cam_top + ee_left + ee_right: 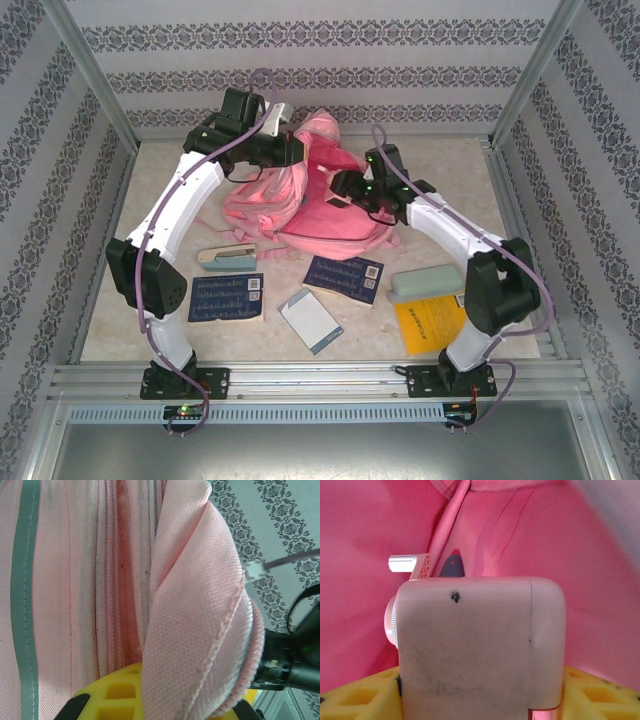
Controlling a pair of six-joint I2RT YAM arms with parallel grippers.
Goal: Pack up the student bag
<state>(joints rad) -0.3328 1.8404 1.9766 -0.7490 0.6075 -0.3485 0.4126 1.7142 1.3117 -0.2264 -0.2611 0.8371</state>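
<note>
Locate the student bag (pixel 300 205) at the far centre of the surface (pixel 265 335), lying crumpled between both arms. Observe that the left end effector (pixel 292 148) is clamped narrow on a fold of the bag's pink fabric at its far edge. The right end effector (pixel 480 695) grips a small off-white box (pixel 480 640), surrounded by the bag's fabric.
</note>
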